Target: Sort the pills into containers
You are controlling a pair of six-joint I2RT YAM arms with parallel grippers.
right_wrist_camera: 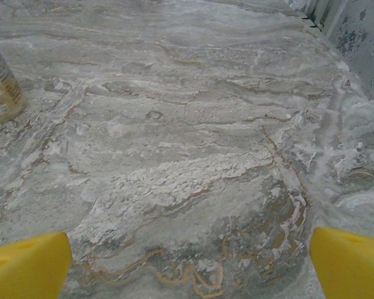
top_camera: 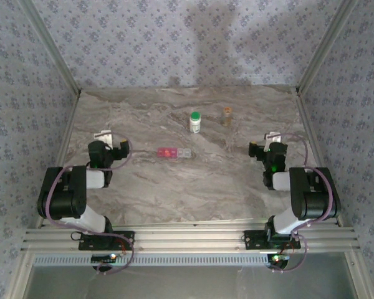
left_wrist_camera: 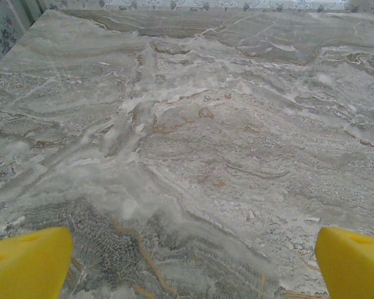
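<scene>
On the marble table, a pink-and-clear strip pill case [top_camera: 174, 152] lies near the middle. Behind it stands a white bottle with a green cap [top_camera: 195, 122], and to its right a small amber vial [top_camera: 227, 116]. The vial's base also shows at the left edge of the right wrist view [right_wrist_camera: 0, 84]. My left gripper [top_camera: 104, 138] hovers at the left, open, its yellow fingertips [left_wrist_camera: 28, 261] wide apart over bare marble. My right gripper [top_camera: 271, 140] sits at the right, open too, its yellow fingertips [right_wrist_camera: 352, 261] spread with nothing between them.
Patterned walls with metal corner rails [top_camera: 50, 47] close the table on three sides. The table's right edge and wall [right_wrist_camera: 355, 37] lie close to the right gripper. Bare marble [top_camera: 193, 187] stretches between the arms and the pill case.
</scene>
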